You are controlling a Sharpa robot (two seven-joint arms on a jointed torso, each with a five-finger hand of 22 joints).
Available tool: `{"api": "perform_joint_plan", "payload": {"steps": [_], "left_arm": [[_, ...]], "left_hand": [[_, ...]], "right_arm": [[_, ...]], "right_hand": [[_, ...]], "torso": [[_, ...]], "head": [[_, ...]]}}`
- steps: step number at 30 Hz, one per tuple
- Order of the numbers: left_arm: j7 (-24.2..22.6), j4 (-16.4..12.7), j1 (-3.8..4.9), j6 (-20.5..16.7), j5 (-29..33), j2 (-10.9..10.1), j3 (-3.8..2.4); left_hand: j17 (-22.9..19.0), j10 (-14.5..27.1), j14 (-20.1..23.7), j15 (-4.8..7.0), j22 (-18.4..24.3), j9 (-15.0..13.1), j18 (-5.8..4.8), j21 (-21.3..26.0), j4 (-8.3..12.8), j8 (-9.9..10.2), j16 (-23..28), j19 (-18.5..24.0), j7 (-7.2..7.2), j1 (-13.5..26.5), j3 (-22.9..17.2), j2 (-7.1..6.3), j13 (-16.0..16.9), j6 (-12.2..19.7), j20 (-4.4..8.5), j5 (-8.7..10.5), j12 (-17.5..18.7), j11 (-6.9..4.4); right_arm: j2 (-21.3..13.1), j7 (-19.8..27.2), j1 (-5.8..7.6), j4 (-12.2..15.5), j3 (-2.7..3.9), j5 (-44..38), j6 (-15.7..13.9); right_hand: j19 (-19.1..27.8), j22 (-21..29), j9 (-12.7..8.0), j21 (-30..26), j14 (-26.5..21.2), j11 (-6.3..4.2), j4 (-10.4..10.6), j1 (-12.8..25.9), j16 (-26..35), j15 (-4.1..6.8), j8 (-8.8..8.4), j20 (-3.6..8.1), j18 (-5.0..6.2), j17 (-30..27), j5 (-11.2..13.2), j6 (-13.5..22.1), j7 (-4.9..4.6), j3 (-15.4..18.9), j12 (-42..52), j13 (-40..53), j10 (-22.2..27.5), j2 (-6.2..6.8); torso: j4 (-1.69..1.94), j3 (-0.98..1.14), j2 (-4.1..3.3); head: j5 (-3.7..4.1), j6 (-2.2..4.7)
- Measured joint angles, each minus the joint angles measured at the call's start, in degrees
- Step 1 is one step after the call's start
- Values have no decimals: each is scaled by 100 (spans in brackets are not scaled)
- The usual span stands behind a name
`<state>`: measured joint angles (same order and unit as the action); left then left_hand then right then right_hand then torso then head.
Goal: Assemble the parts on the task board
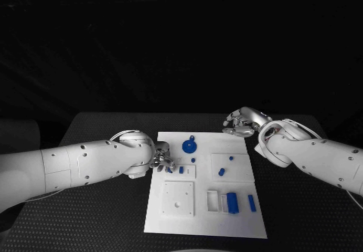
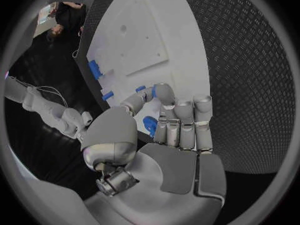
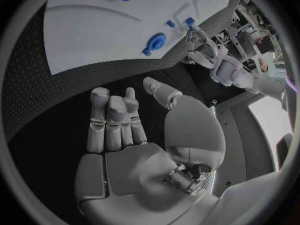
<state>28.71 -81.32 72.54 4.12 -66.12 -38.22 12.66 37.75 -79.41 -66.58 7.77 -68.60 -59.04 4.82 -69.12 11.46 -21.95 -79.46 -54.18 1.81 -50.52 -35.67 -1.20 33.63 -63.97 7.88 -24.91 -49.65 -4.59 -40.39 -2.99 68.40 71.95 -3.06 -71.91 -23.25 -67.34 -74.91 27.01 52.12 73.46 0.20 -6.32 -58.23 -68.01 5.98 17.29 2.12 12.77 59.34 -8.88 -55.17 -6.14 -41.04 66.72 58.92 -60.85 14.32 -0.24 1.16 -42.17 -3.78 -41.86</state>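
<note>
Head view showed my left robot hand [image 1: 160, 161] at the left edge of the task board [image 1: 204, 220], beside a small square block [image 1: 184, 170] of the board; in the left wrist view its fingers [image 2: 182, 122] were curled around a small blue part [image 2: 149, 125], pinched against the thumb, so I judged this hand as clamped on the part. My right robot hand [image 1: 243, 123] hovered over the counter [image 1: 91, 226] just past the far right corner of the board; its fingers were loosely bent and held nothing. Other pieces lay on the board: a round blue disc [image 1: 189, 145] near the far edge, a short blue peg [image 1: 222, 171] on the right, and long blue bars [image 1: 233, 202] near the front. The step, as I judged it, was to seat the held part into the block; to do it well I should have kept the part upright, lowered it slowly over its hole, and opened the fingers only after it sat firmly; the right hand should have stayed away from the board.
</note>
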Motion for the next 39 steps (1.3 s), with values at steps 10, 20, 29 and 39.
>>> {"api": "perform_joint_plan", "payload": {"steps": [10,20,29,39], "left_arm": [[-12,58,1,12,5,36,-2],[-12,82,-2,37,8,49,-6],[-23,80,-5,46,11,37,-2],[-39,78,-8,51,11,32,-2]], "left_hand": [[0,-5,0,19,1,-2,-1,0,1,20,0,0,-2,0,1,0,-1,-24,0,12,0,1],[0,-76,-7,25,-14,144,-11,0,-13,137,0,0,4,0,-13,0,-6,-119,-1,145,0,-11],[7,-83,-13,20,-26,198,-35,0,-13,182,0,1,11,0,-13,0,-6,-153,-1,78,0,-25],[12,-83,-16,18,-32,210,-38,-1,-12,202,-21,1,10,0,-12,0,-6,-153,-1,33,0,-17]], "right_arm": [[1,2,0,0,0,1,0],[-4,3,0,1,0,1,0],[-2,4,-1,-1,0,2,1],[2,5,-1,-5,0,2,1]], "right_hand": [[0,0,0,0,0,3,0,0,0,0,0,0,0,0,0,15,-15,0,0,0,3,0],[0,0,0,0,0,16,0,0,0,0,0,0,0,0,0,15,-15,0,0,0,16,0],[0,0,0,0,0,14,0,0,0,0,0,0,0,0,0,14,-14,0,0,1,13,0],[0,0,0,0,0,13,0,0,0,0,0,0,0,0,0,13,-13,0,0,1,12,0]], "torso": [[1,0,2],[-5,0,-1],[-3,3,-1],[-1,0,-1]], "head": [[-4,0],[-3,-8],[5,-11],[10,-2]]}}
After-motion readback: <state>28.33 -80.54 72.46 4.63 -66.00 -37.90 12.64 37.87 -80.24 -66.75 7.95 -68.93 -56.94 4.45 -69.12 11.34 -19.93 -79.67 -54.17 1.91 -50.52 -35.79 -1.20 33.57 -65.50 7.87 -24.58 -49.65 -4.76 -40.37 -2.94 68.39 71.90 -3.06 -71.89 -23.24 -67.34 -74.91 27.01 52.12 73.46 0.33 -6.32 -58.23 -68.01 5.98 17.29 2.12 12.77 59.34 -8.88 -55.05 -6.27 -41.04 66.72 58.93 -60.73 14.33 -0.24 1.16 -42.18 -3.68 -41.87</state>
